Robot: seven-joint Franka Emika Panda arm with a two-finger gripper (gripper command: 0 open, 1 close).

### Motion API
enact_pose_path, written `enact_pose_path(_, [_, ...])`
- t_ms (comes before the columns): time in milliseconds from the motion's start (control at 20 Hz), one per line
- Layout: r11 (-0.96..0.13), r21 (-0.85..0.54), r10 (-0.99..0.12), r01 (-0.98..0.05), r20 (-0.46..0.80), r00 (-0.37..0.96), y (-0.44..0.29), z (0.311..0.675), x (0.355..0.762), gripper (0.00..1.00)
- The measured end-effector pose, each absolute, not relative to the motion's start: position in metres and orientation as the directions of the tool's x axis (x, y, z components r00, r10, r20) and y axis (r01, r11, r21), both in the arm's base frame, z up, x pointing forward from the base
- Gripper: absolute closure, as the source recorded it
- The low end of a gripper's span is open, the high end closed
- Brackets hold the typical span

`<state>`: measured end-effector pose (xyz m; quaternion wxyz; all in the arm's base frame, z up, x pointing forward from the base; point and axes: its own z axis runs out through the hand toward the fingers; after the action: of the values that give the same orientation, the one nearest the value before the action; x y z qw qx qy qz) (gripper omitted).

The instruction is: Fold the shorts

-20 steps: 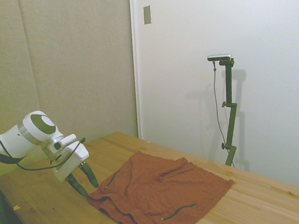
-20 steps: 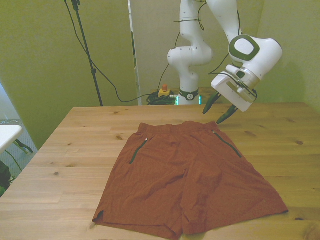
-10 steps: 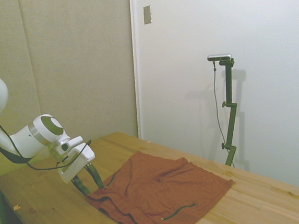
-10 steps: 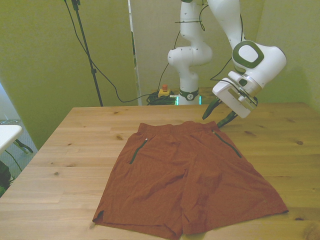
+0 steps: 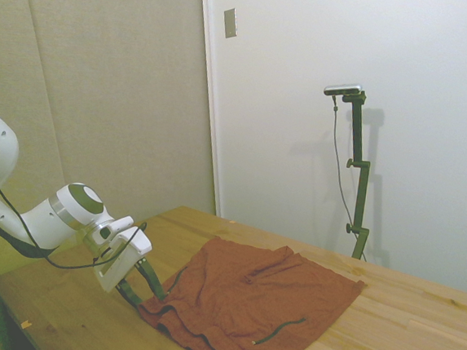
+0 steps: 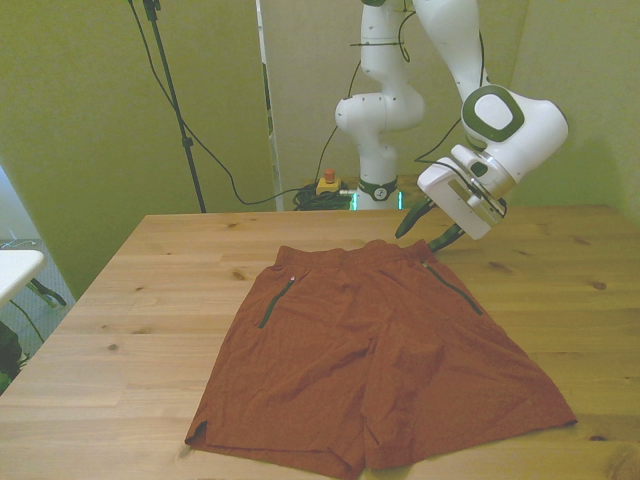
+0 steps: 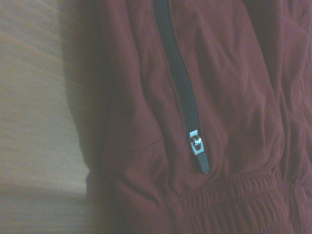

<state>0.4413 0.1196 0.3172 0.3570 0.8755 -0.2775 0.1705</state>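
Shorts: the rust-red soft fabric shorts point(image 6: 375, 355) lay spread flat on the wooden table point(image 6: 140, 300).
Pocket: a dark zippered slit point(image 7: 181, 87) ran near the gathered waistband.
My gripper point(image 6: 421, 226): fingers apart, holding nothing, hovering at the shorts' waistband corner.

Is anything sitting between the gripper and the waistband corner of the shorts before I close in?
Nothing visible. The gripper, fingers open, hangs right at the waistband corner of the shorts on the front view's right. Only bare table surrounds the cloth, and the wrist view shows just fabric, a pocket zipper and bare table.
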Motion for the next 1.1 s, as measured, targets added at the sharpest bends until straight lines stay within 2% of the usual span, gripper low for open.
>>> enact_pose_path(1100, [-0.621,0.535,-0.343,-0.573,0.471,0.813,0.13,0.299,0.434,1.0])
